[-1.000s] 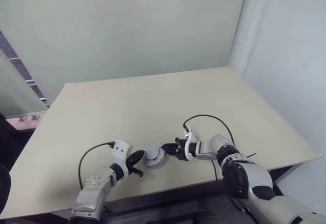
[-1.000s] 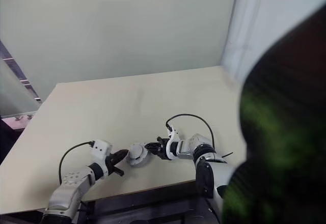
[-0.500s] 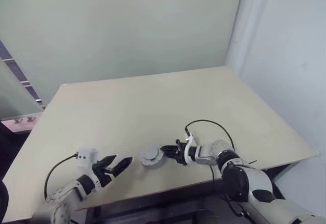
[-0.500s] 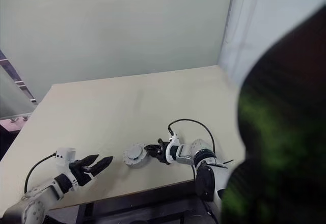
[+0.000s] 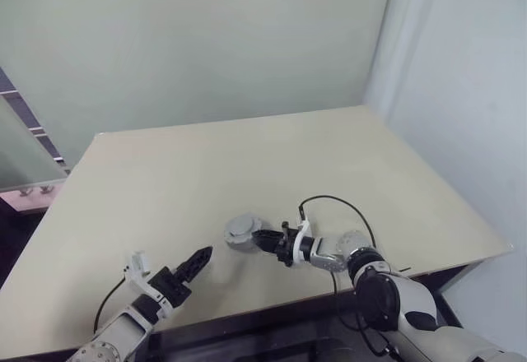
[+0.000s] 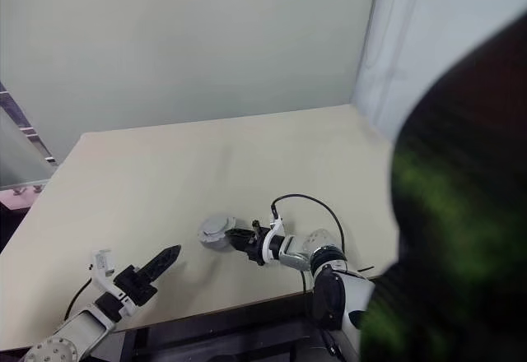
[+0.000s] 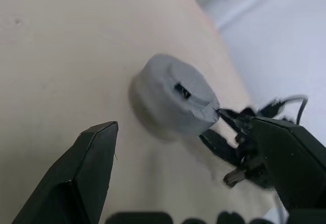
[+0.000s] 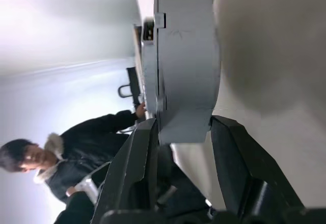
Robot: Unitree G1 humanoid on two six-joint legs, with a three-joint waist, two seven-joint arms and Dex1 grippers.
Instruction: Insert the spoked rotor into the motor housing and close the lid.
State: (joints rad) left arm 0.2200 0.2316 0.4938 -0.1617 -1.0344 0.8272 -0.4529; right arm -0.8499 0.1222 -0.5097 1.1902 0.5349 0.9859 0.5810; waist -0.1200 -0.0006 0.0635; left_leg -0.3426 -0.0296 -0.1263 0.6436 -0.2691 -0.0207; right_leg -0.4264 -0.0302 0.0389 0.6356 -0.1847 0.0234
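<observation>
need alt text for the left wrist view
A grey round housing with its lid on is held just above a beige table, its edge pinched by the right gripper. The left gripper is open, apart from it.

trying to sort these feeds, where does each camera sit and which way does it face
Left eye view: on the head, facing forward and down over the table; both arms show, the right gripper shut on the grey round housing, the left gripper apart from it.
Right eye view: beside it, same scene.
Left wrist view: looks along its own open fingers at the housing.
Right wrist view: looks along its fingers clamping the housing's edge; a person sits beyond.
All four views share the housing.
</observation>
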